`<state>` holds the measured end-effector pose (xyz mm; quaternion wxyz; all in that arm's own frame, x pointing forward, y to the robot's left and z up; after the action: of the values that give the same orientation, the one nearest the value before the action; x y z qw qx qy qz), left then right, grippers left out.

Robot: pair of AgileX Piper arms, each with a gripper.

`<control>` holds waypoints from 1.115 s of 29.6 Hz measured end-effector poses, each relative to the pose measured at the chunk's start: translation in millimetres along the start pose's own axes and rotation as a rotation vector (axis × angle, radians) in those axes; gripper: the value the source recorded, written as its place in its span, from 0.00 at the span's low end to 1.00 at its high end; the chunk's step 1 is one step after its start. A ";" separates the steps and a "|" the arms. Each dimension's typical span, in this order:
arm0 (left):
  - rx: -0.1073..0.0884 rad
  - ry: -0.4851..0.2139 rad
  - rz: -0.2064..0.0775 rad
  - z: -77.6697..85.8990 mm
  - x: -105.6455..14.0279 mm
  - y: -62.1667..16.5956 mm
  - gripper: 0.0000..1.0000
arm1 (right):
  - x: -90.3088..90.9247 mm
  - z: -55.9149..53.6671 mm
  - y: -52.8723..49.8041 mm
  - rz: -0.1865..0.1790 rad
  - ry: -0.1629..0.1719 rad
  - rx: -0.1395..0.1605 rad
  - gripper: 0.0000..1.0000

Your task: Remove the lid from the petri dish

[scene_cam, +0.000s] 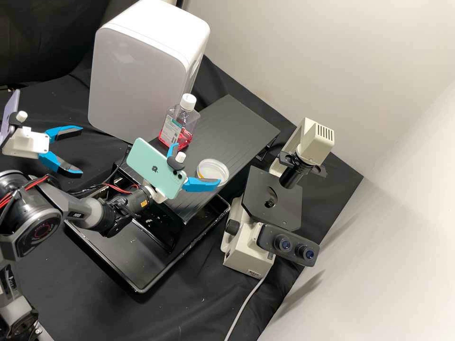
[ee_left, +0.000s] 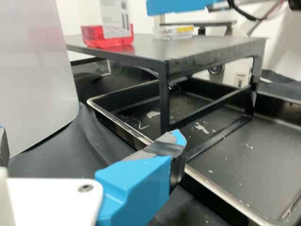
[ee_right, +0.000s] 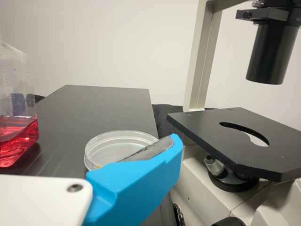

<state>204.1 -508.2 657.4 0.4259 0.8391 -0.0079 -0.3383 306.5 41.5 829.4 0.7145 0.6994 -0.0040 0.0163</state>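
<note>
**Desk:** High view first. What have you got?

**Me:** My right gripper (scene_cam: 196, 165) hangs over the black platform (scene_cam: 237, 123). Its fingers are spread wide with nothing in them, and the near finger is right at the petri dish (scene_cam: 213, 170). Whether it's touching, I can't tell. The dish sits at the platform's right edge, and that's my worry. A sideways nudge could skate it off toward the microscope (scene_cam: 277, 213) or down into the tray (scene_cam: 132, 265).

**Desk:** And the other arm?

**Me:** My left gripper (scene_cam: 78, 149) is way off at the left, wide open, empty, and well apart from the dish. So nothing pins the base. If I pinch too low, I reckon base and lid come up together.

**Desk:** Left wrist view?

**Me:** The petri dish (ee_left: 174, 32) is far off on top of the platform. It's low and clear, with a yellow mark at its rim. The red-filled flask (ee_left: 107, 30) stands apart from it.

**Desk:** Right wrist?

**Me:** The petri dish (ee_right: 110, 148) is close here, just beyond my blue finger (ee_right: 141, 174). It's round, shallow and transparent, the lid apparently seated, and I can't make out any contents. It's smooth plastic, so I judge it could slip from the pads if I close off-centre.
</note>
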 end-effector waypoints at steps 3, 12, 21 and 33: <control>0.006 0.008 -0.003 2.2 1.6 -1.9 1.00 | 0.0 0.0 0.0 0.000 0.000 0.000 1.00; -0.026 0.068 0.000 2.9 13.1 -6.8 1.00 | 0.0 0.0 0.0 0.000 0.000 0.000 1.00; -0.066 0.093 -0.023 6.9 26.7 -18.7 1.00 | 0.0 0.0 0.0 0.000 0.000 0.000 1.00; 0.020 0.089 -0.036 9.2 26.5 -21.5 1.00 | 0.0 0.0 0.0 0.000 0.000 0.000 1.00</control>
<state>213.3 -509.0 623.2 0.4112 0.8577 0.0226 -0.3080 306.5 41.5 829.4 0.7145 0.6994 -0.0040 0.0163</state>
